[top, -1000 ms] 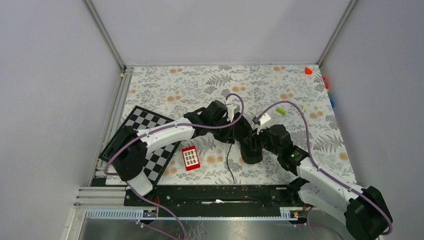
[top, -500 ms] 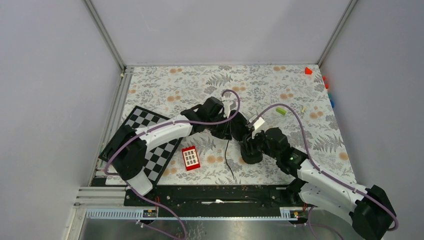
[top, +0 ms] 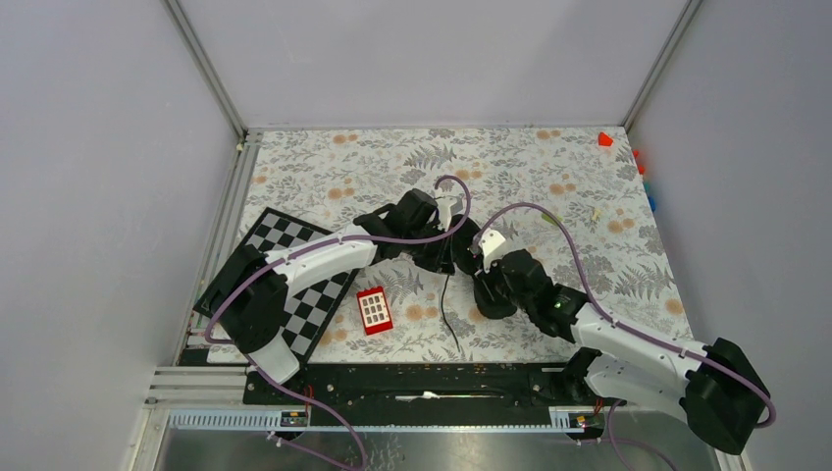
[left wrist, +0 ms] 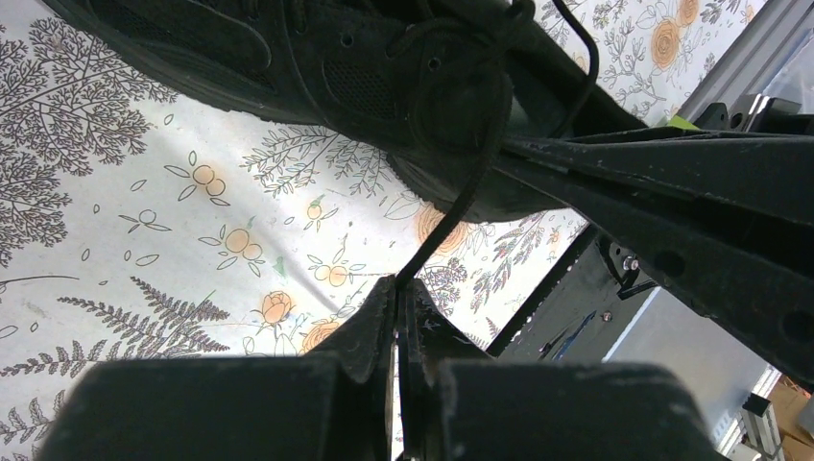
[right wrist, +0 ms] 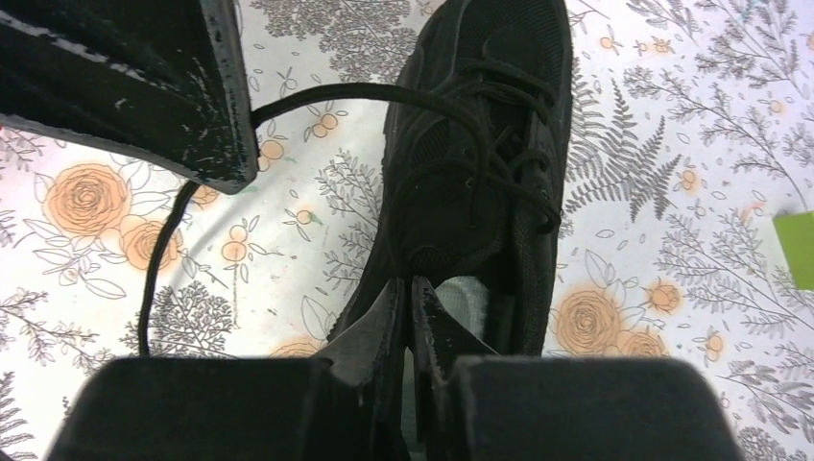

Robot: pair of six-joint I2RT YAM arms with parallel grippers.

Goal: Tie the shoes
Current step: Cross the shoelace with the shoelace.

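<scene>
The shoe [right wrist: 480,144] is found near the middle of the flowered mat [right wrist: 672,115], lying flat on its sole. In the right wrist view its long axis is seen to run straight up the frame. The toe is pointed away from the right gripper [right wrist: 413,293], and the heel opening is turned toward it. The shoe is black all over, with a mesh upper, and a patch of pale insole [right wrist: 470,293] is shown through the opening. The thin black lace [left wrist: 470,192] is crossed loosely over the tongue and no bow has been tied.

One strand is drawn out sideways from the upper eyelets. It is pinched between the closed fingers of the left gripper [left wrist: 398,298], which is held off to one side of the shoe, apart from it. Beyond that pinch a loose tail is left hanging down to the mat.

The right gripper is placed nearer, with its tips right at the collar beside the tongue. Its fingers are drawn almost together. A strand may be caught there, but this cannot be made out against the black upper.

The coming move is judged to depend on this layout. One strand is held out across the shoe's axis by the left arm, and any second strand is to be reached along that axis by the right.
</scene>
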